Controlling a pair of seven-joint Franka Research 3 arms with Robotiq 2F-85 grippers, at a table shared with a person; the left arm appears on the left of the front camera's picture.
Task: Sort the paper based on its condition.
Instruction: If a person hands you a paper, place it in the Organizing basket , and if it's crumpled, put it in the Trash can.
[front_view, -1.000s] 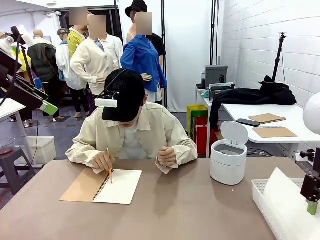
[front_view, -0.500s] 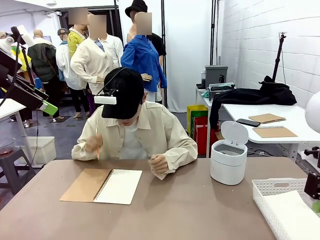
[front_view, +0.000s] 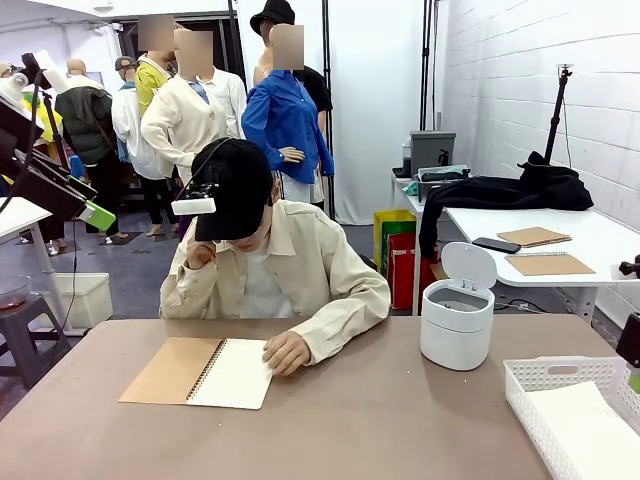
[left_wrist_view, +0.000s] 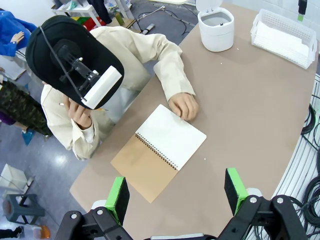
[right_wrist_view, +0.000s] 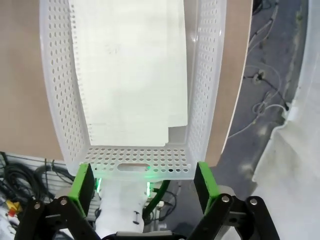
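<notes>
The paper (right_wrist_view: 131, 70), white flat sheets, lies in the white latticed basket (right_wrist_view: 206, 95) at the table's right near corner (front_view: 575, 425). My right gripper (right_wrist_view: 145, 181) hangs open above the basket's end wall, with nothing between its green pads. High over the table's near edge my left gripper (left_wrist_view: 176, 192) is open and empty, looking down on the open notebook (left_wrist_view: 161, 149). The person rests one hand (front_view: 287, 352) on the notebook's white page and holds the other hand at the head.
A white lidded bin (front_view: 457, 320) stands open at the table's far right, behind the basket. The spiral notebook (front_view: 200, 372) with its brown cover folded out lies in front of the person. Bare brown tabletop (front_view: 380, 420) spreads between notebook and basket.
The sheet that stood tilted in the basket now lies flat in it, and my right gripper has risen higher above it. The person lifted the pencil hand to the head and moved the other hand onto the page.
</notes>
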